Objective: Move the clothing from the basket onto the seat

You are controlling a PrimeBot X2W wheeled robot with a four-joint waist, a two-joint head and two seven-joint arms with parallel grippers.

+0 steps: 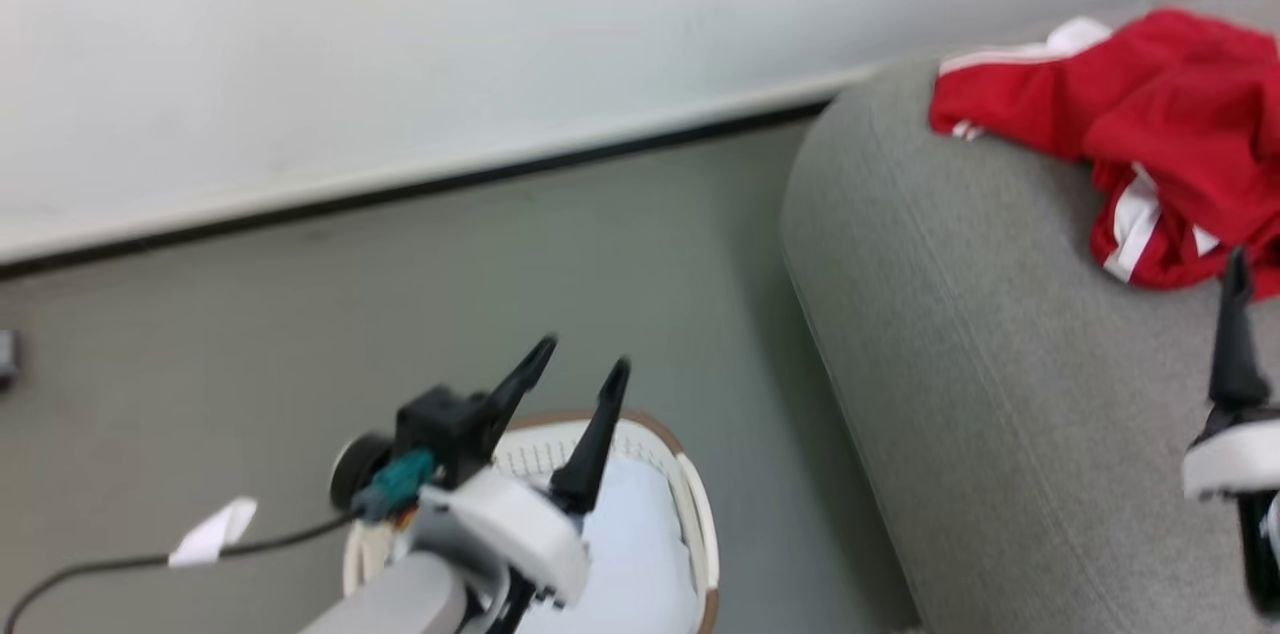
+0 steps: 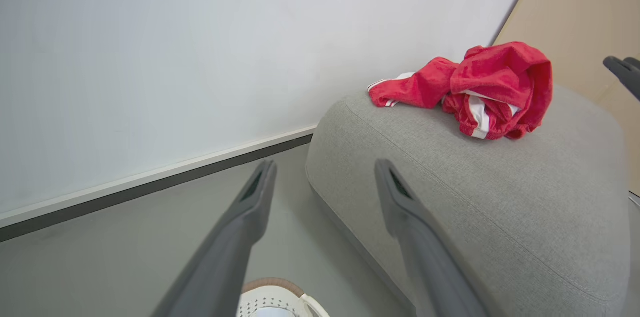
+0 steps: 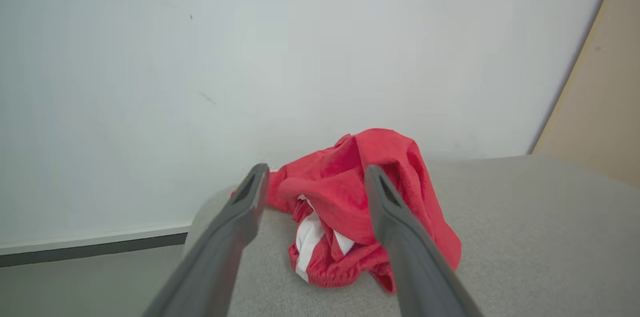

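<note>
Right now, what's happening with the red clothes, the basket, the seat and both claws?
clothing: crumpled heap on the seat, ungripped.
basket: upright on the floor, no red showing inside.
seat: carrying the clothing.
left claw: open, empty, above the basket.
right claw: open, empty, pointing at the clothing.

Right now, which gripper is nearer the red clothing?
The right gripper, open over the seat with the clothing just ahead of it; the left gripper hangs open above the basket, off the seat.
</note>
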